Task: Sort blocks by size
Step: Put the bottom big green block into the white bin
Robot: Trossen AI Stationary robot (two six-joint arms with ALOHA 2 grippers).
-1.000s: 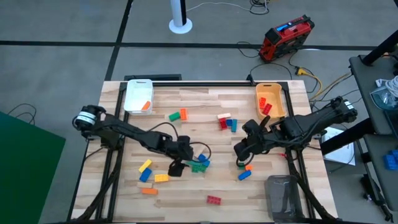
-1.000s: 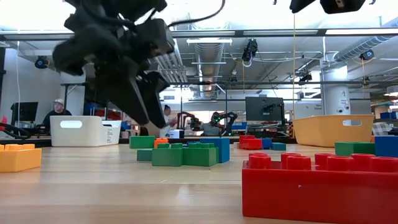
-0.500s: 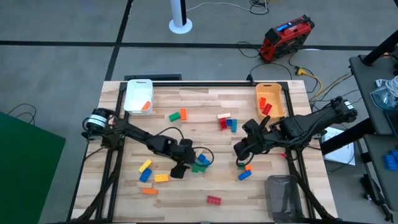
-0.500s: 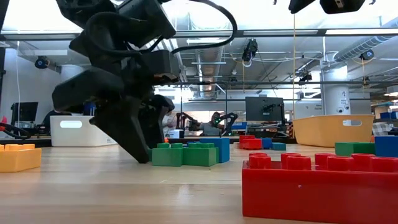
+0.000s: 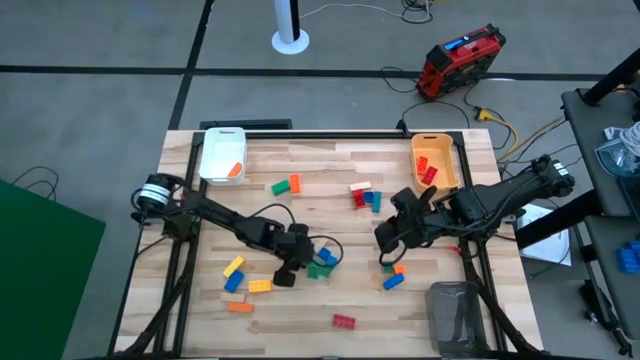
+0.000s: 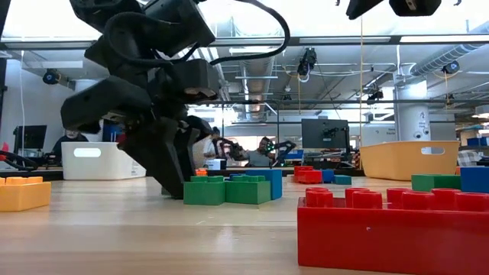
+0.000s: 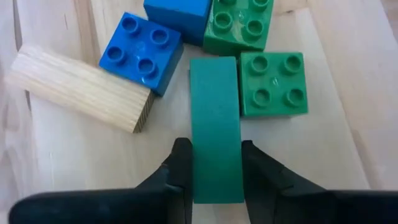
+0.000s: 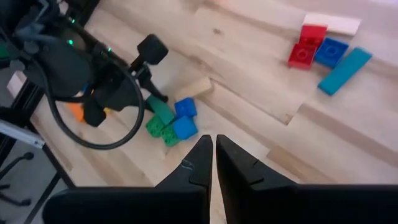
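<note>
Wooden table (image 5: pixel 320 165) carries scattered blocks (image 5: pixel 364 195) and three bins, white (image 5: pixel 222 153), orange-yellow (image 5: pixel 435 160), grey (image 5: pixel 455 312); no legible writing anywhere. Left gripper (image 7: pixel 213 167) is down at mid-table, fingers (image 7: pixel 180 168) clamped on a long green slab (image 7: pixel 214 127) lying among green (image 7: pixel 273 84) and blue (image 7: pixel 141 51) bricks. Since half a second ago it has barely shifted. Right gripper (image 8: pixel 212 152) hovers with fingers closed, empty.
</note>
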